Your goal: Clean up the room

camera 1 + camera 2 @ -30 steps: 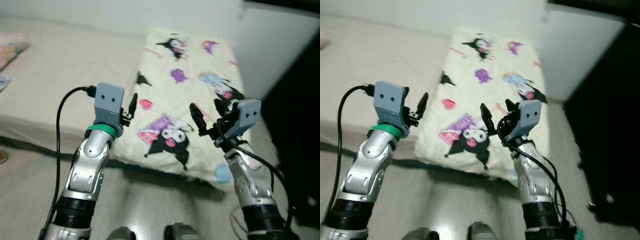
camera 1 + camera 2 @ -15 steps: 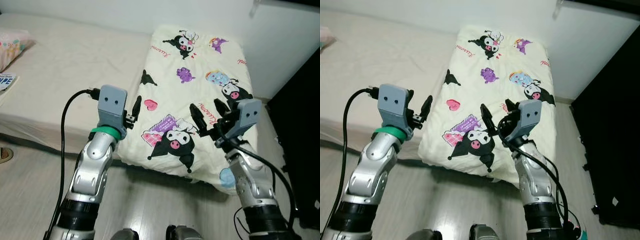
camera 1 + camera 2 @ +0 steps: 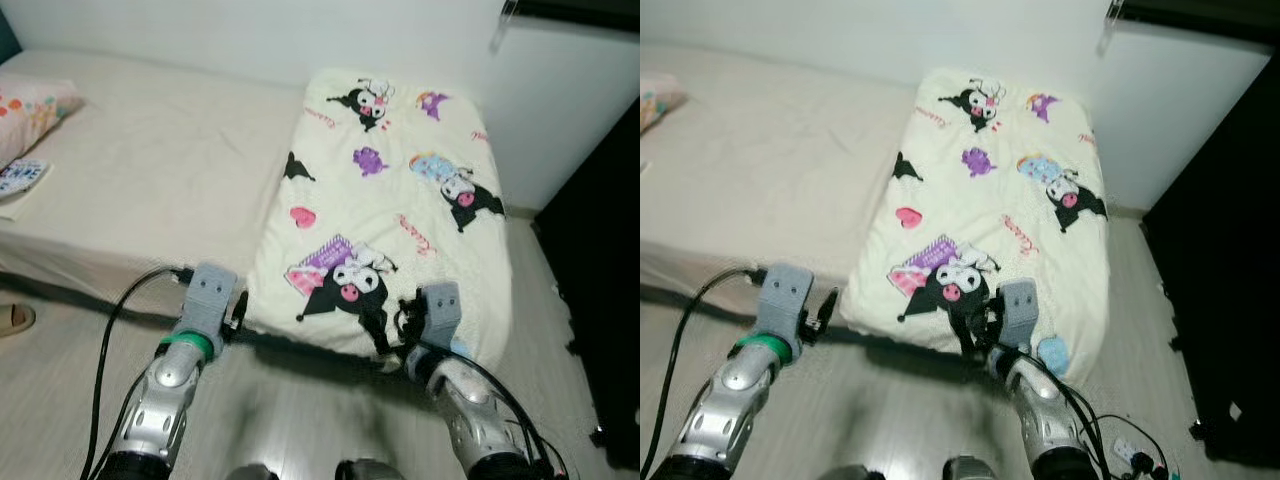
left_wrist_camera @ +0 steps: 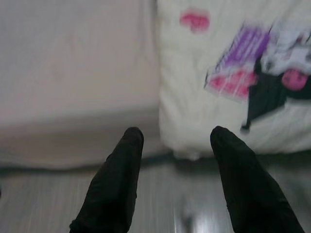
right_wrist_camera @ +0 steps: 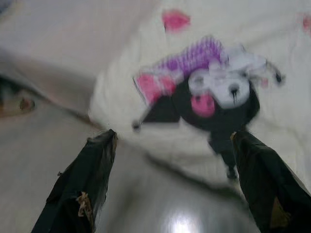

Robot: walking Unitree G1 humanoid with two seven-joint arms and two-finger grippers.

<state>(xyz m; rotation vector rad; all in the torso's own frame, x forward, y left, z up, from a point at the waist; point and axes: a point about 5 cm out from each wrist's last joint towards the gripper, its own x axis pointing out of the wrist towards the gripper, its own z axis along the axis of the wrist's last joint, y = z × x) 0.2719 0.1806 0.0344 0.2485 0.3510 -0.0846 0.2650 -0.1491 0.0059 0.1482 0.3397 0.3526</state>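
A low bed (image 3: 150, 180) against the white wall carries the cartoon-print blanket (image 3: 400, 210), draped over its end near the floor. Both the left gripper (image 4: 175, 141) and right gripper (image 5: 170, 141) hover spread and empty off its hanging edge; a grab from here could likely close on air or drag the blanket onto the floor.

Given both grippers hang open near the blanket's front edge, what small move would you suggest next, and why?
Probably reach both forward to the cartoon-print blanket: the left gripper and right gripper are open, holding nothing, just short of its overhanging edge.
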